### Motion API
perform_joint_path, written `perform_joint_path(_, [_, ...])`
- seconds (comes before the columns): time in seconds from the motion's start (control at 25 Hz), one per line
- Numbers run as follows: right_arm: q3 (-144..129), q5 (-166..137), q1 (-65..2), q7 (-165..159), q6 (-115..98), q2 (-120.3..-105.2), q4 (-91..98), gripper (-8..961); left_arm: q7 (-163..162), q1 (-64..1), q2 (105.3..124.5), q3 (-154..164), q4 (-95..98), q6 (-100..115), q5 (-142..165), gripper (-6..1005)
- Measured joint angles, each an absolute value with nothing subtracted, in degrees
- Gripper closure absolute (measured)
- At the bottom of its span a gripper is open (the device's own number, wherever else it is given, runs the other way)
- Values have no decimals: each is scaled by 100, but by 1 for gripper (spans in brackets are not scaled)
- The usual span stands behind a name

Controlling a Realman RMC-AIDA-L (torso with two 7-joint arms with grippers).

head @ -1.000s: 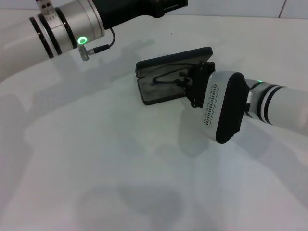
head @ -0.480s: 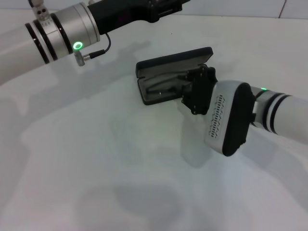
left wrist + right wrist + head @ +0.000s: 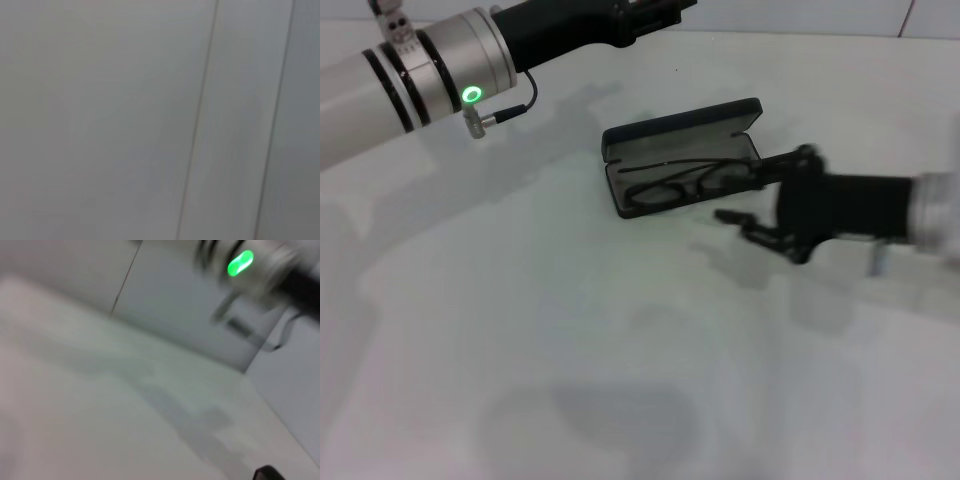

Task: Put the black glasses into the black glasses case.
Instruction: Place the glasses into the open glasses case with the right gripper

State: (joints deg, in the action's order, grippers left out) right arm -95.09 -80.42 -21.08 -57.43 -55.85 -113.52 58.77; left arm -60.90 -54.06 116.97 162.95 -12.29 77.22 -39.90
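— Lying where, the black glasses?
— Inside the open black glasses case, beside the right gripper, jaws spread, empty. Left gripper is at the top edge of the head view.

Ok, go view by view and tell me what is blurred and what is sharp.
Head view: the right gripper and its arm smear with motion blur, while the black glasses in the open black glasses case stay crisp; soft arm shadows fall on the table. Left wrist view: only a featureless grey surface with faint seams. Right wrist view: soft throughout, the green light streaked.
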Motion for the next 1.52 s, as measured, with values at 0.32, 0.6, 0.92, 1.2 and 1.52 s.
perform_joint_path(0.32, [-7642,-8606,-2924,-6666,-6579,-11377,4335,660,-6054,-5789,11811,16295,-1230,7243,-3797,201])
perform_joint_path(0.6, [-7664,-8887,-3817,-6834,-6049,-11527,3506,660,-6042,-5867,11855,16295,-1230,7186,-3705,202])
perform_joint_path(0.92, [-8144,-8917,-4267,-7062,-6048,-11620,3276,660,-6015,-5874,11883,16295,-1231,7180,-3699,201])
perform_joint_path(1.2, [-8587,-8991,-4804,-7722,-5494,-11597,2810,659,-6005,-5843,11883,16295,-1230,7180,-3699,201])
perform_joint_path(1.52, [-8573,-9025,-4907,-8010,-4925,-11579,2529,659,-6003,-5808,11872,16295,-1230,7185,-3696,202])
